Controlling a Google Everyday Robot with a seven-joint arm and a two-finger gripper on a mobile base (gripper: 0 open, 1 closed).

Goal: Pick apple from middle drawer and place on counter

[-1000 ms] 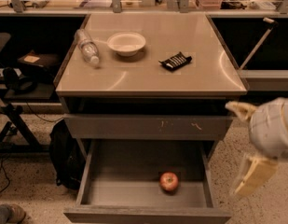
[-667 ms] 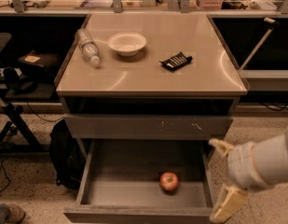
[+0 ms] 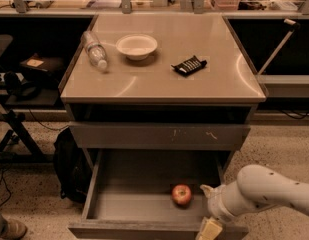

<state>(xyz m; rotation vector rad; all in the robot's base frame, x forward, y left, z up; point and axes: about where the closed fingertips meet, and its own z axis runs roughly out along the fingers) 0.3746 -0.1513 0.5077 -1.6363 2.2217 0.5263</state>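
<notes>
The small red apple (image 3: 181,194) lies on the grey floor of the open middle drawer (image 3: 129,206), right of centre and near the front. My gripper (image 3: 206,209) is at the drawer's right front corner, just right of the apple and apart from it. It is open and empty, with one pale fingertip (image 3: 204,188) above and the other low by the drawer front. The white arm comes in from the lower right. The beige counter (image 3: 159,81) tops the cabinet above.
On the counter are a white bowl (image 3: 136,46), a plastic bottle (image 3: 94,49) lying on its side and a black packet (image 3: 189,65). A shut drawer front with pale scratches (image 3: 159,135) sits above the open drawer. A black backpack (image 3: 69,166) leans at the cabinet's left.
My arm and gripper have moved left and down, from beside the cabinet to the open drawer's right front corner, close to the apple. The apple has not moved.
</notes>
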